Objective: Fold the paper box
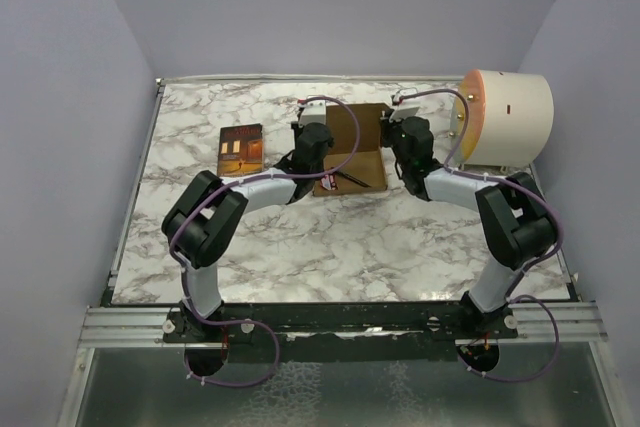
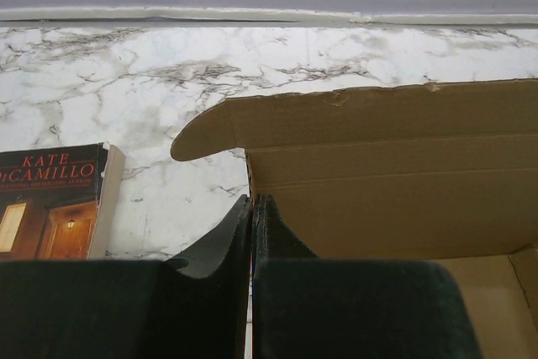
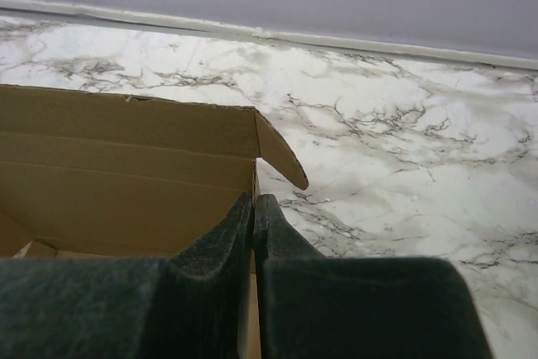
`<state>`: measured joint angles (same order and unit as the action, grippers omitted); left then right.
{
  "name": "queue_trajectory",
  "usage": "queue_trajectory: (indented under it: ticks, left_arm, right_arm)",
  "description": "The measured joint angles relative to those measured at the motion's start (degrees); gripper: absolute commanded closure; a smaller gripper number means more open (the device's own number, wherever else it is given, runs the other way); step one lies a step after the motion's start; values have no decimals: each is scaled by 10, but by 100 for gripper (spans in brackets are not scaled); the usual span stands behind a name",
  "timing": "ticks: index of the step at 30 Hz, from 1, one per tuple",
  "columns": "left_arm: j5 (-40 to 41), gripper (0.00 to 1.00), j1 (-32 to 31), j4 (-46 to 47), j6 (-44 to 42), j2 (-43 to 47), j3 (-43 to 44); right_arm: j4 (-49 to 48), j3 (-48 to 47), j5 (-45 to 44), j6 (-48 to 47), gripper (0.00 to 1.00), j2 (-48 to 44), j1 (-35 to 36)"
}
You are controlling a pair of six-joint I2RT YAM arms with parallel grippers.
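Observation:
The paper box is plain brown cardboard, standing half-formed in the middle of the marble table. Its back panel stands upright, with a rounded tab sticking out to the left. My left gripper is shut on the box's left side wall, whose edge runs down between the fingers. My right gripper is shut on the right side wall, just below another rounded tab. From above, the left gripper and right gripper flank the box.
A dark book with an orange cover picture lies left of the box and shows in the left wrist view too, where the book is well to the left of my fingers. A large cream cylinder stands at the back right. Grey walls enclose the table.

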<state>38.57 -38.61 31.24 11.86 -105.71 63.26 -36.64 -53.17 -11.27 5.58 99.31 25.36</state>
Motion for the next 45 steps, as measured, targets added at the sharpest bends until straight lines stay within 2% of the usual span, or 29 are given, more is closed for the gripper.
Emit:
queue_trajectory:
  ticks: [13,45]
  left_arm:
    - [-8,100,0,48,9,1,-32]
    - [-31,100,-22,68,31,68,-131]
  right_arm:
    - [-70,51,-55,15,96,1,24]
    - [-3,134,-50,47,93,-99,48]
